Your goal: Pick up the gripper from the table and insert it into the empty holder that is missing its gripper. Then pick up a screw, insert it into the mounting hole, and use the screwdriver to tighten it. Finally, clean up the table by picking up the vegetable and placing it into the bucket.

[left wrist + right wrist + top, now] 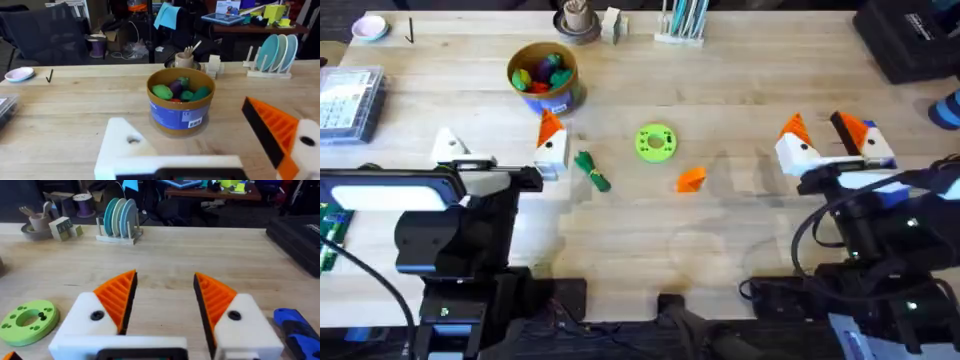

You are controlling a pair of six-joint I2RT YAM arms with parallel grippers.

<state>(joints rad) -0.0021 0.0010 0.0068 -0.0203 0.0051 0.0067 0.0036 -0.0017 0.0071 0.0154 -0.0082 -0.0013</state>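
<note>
Grippers both spread with nothing between their fingers, left gripper [500,150] at centre-left missing one pad, right gripper [830,145] at right, orange finger pad [691,178] lying mid-table beside the vegetable [591,171], below the bucket [545,78].

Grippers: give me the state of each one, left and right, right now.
Left gripper: jaws open, holding nothing; one finger is bare white, without its orange pad.
Right gripper: jaws open, holding nothing.
</note>
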